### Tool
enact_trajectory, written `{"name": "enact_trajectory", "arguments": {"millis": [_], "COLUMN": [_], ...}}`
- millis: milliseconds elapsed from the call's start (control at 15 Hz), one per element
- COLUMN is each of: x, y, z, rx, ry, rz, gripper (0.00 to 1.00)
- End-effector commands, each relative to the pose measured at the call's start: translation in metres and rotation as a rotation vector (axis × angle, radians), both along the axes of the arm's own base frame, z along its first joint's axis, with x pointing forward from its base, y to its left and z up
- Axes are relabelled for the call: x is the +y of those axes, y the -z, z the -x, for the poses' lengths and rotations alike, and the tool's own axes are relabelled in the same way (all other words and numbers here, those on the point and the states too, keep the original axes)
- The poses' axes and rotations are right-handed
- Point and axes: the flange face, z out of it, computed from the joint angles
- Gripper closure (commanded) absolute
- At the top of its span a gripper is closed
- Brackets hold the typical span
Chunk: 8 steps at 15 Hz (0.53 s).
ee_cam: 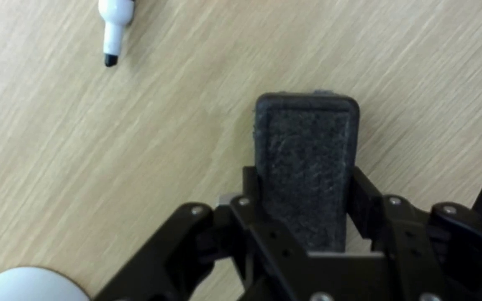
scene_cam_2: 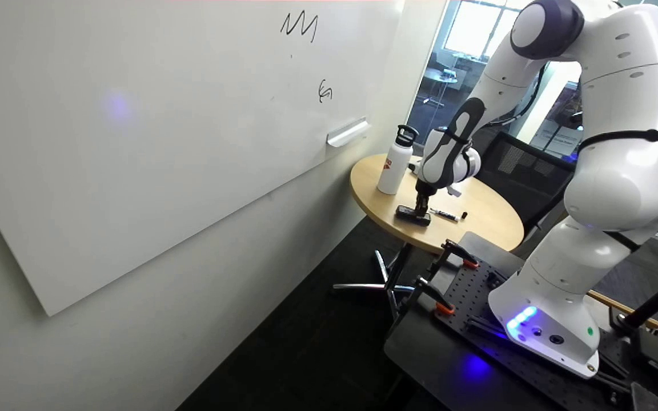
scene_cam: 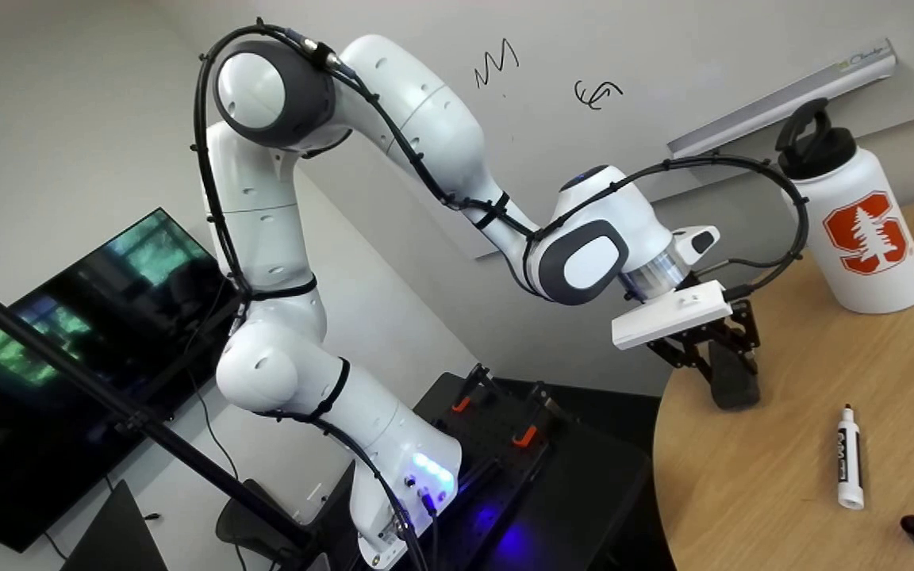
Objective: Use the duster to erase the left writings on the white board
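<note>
I'm seeing the duster point(ee_cam: 308, 154) lying on the round table point(scene_cam_2: 492, 217), nr its edge, w/ the uncapped marker point(ee_cam: 115, 21) nearby. The jaws are sitting clamped on it: the gripper point(ee_cam: 303, 184) is pinching both long sides, i.e. across the narrow width. I'm expecting it to handle light & stiff, maybe w/ some give underneath, prob. not fragile; the rim's looking smooth, so I'm allowing for slip. I'm favouring the long sides approx. mid-length for the hold; how centred the grip is sitting I can't tell, the gripper hiding the nr end in the wrist view. The long axis is running top to bottom there, the free rounded end pointing up, away from the white bottle point(scene_cam_2: 396, 166); in an exterior view the duster point(scene_cam_2: 409, 216) is running L to R, dipping slightly to the R
</note>
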Motion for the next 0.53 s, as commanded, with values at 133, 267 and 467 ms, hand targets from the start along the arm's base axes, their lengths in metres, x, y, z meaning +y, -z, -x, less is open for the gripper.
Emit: {"name": "enact_trajectory", "arguments": {"millis": [133,267,467], "x": [0.029,0.042,0.061], "y": [-0.069,-0.095,-0.133], "z": [0.016,0.018,0.014], "rx": [-0.117,-0.189,-0.334], "ry": [-0.034,-0.055,-0.077], "rz": [0.026,0.047,0.081], "gripper": [0.72,0.72,0.72]}}
